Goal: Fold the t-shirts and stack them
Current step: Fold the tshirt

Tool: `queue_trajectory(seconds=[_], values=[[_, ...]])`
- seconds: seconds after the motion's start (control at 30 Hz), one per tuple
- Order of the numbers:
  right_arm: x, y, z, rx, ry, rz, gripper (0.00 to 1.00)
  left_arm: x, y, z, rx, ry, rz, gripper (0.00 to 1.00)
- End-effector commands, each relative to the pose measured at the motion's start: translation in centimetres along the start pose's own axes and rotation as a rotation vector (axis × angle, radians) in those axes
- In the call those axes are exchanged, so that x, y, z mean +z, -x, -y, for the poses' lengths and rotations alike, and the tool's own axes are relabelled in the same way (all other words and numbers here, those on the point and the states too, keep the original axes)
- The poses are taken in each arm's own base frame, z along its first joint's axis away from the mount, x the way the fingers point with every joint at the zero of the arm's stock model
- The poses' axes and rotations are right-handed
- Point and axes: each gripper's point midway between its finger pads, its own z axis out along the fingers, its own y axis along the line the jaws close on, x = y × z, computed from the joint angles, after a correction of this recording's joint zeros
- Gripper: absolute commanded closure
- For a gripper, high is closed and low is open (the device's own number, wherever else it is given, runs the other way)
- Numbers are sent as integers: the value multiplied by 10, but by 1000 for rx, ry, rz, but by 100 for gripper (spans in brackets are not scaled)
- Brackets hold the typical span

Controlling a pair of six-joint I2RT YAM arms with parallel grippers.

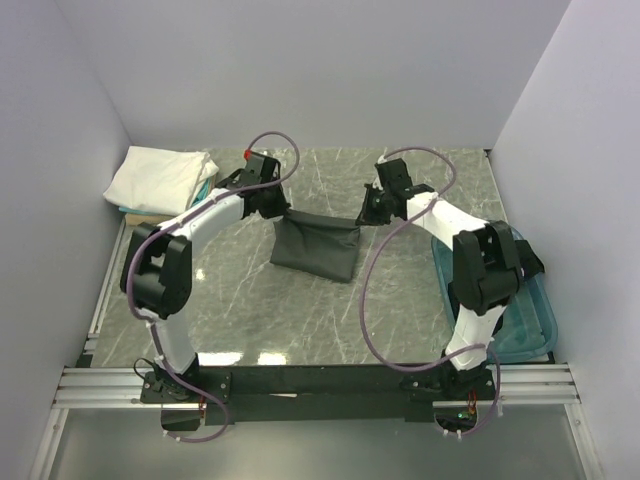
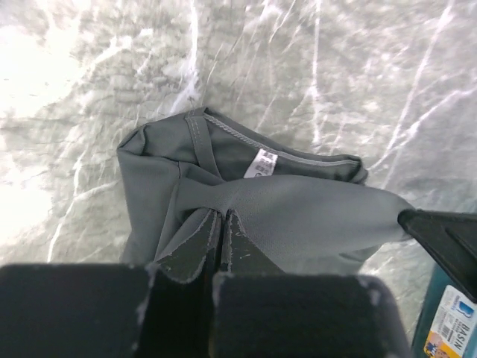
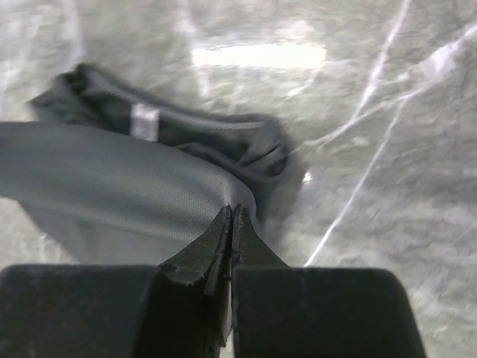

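A charcoal-grey t-shirt (image 1: 318, 246) hangs folded between my two grippers above the middle of the marble table. My left gripper (image 1: 282, 212) is shut on its left top corner; the wrist view shows the cloth (image 2: 298, 216) pinched at the tips and the white neck label (image 2: 265, 163) above. My right gripper (image 1: 364, 212) is shut on the right top corner, with the cloth (image 3: 112, 186) stretching left from the tips (image 3: 231, 215). A folded white t-shirt (image 1: 158, 178) lies on a stack at the back left, with a teal edge (image 1: 208, 180) under it.
A teal plastic bin (image 1: 520, 318) stands at the right edge beside the right arm; its corner shows in the left wrist view (image 2: 447, 313). White walls close the table at the back and sides. A metal rail (image 1: 300, 385) runs along the near edge.
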Motion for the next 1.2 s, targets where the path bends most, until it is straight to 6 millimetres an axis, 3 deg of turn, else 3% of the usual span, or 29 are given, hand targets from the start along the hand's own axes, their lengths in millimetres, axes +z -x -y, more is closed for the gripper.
queue_trajectory(seconds=[0.0,0.1,0.4,0.47,0.5,0.57,0.6,0.63,0.7,0.83,0.9,1.07,1.17], values=[[-28,14,-25,-50,68,73,100,-28,17,7,-24,-13,87,99],[-31,18,-29,-54,83,84,100,-27,17,3,-27,4,92,99],[0,26,-16,-47,14,59,100,-2,23,-10,-27,100,88,99],[7,27,-12,-56,-14,40,87,1,27,-13,-32,118,99,99],[6,38,-14,-55,-17,57,84,6,25,-17,-33,130,85,96],[13,36,-4,-48,-74,33,65,6,31,-12,-28,122,73,47],[8,41,-5,-47,-79,49,54,6,29,-14,-21,141,58,1],[3,45,-6,-48,-82,64,34,4,34,-12,-24,138,70,1],[-14,53,-14,-54,-62,104,22,-8,41,-6,-22,112,98,1],[-42,47,-27,-69,4,146,18,-29,39,14,-28,-12,111,0],[-50,31,-38,-74,77,138,17,-36,28,14,-27,-45,97,1],[-46,-8,-58,-99,167,63,15,-35,2,26,-21,-151,47,1],[-38,-13,-56,-78,159,57,15,-29,-2,34,-10,-188,25,1]])
